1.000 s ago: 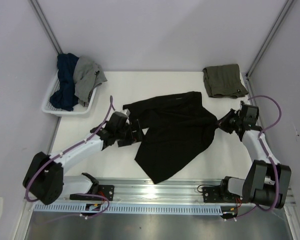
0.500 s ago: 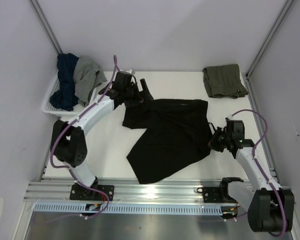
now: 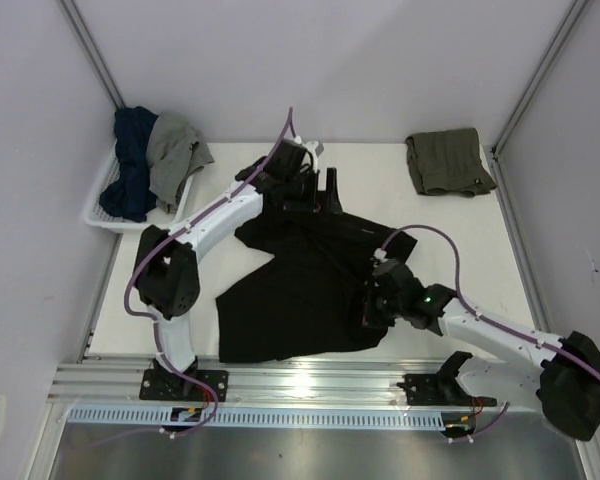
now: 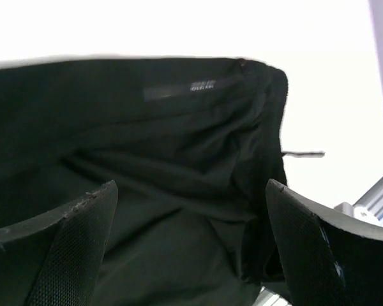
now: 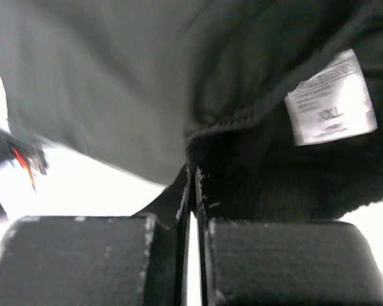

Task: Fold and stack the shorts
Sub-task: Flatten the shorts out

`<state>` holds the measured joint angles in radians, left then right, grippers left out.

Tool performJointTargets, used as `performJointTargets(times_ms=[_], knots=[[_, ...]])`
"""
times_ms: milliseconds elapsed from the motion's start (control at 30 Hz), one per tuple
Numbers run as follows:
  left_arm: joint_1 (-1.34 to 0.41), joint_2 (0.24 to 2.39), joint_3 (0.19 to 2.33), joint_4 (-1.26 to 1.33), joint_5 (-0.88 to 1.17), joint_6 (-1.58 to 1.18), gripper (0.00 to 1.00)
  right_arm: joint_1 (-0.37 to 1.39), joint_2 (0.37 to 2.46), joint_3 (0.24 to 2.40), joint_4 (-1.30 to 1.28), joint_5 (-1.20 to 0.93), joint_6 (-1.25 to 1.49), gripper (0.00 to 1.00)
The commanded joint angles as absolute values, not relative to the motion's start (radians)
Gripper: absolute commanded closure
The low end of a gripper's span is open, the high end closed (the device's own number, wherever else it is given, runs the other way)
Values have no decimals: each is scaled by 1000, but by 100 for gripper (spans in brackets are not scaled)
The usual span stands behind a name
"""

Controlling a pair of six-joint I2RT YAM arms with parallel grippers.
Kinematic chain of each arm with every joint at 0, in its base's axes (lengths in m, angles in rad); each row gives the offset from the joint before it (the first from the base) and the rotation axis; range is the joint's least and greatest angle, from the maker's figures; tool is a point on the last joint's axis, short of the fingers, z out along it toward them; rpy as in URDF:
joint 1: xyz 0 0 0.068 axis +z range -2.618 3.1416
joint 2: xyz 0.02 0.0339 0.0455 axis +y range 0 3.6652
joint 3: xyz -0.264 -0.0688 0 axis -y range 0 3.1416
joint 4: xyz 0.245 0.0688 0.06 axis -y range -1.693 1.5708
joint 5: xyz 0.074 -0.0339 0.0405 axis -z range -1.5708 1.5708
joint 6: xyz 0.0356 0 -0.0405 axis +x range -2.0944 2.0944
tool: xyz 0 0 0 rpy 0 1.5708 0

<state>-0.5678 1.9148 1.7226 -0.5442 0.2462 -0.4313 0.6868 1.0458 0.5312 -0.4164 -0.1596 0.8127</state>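
Black shorts [image 3: 300,285] lie crumpled on the bench [image 3: 480,250], spanning from the left claw [image 3: 330,188] to the right claw [image 3: 372,308]. Left claw: fingers spread wide above the pair's far edge, gripping nothing. Right claw: pressed together, pinching a fold of the black cloth on its near-right side, with a white size tag [image 5: 332,95] just beside the tips. Olive shorts [image 3: 448,160] are folded, well right of the left claw. 2 pairs, apart.

Tag [image 5: 330,95] txt blurred; black shorts [image 4: 179,153] cut off left, bottom.
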Motion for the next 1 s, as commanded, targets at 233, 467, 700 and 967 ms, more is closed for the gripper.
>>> performJointTargets(times_ms=[233,467,700,967], knots=[[-618,1519,1243,-419,177,-445,1,732,1034,787,-523,12,729,43],[-756,1303,1051,-399,39,-480,1,491,1009,763,-532,-60,712,31],[-1026,1299,1069,-455,-182,-549,1,250,1041,669,-414,-164,703,30],[-1216,1457,1167,-549,-371,-653,1,68,1135,635,-290,-221,667,31]])
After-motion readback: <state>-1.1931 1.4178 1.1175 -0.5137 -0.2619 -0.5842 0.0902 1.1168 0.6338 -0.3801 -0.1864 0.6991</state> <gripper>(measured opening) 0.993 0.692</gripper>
